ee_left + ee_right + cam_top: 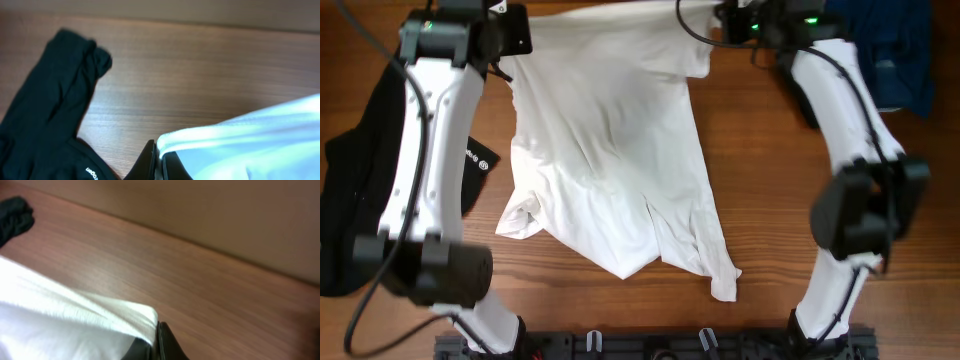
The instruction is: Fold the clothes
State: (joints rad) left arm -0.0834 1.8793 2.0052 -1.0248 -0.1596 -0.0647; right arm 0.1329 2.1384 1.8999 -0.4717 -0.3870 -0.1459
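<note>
- The black garment [345, 180] lies in a limp heap at the left of the tabletop [770, 150], untouched.
- The left gripper [156, 159] sits at the far left corner of the white T-shirt [610, 150], jaws clenched on its edge.
- The white T-shirt sprawls across the middle, wrinkled, its near end bunched. It looks light, thin and floppy, so it will likely sag and crease unless held by corners or seams and kept taut.
- The right gripper [154, 342] holds the far right corner, jaws clenched on the fabric.
- A blue cloth [890, 50] lies at the far right.
</note>
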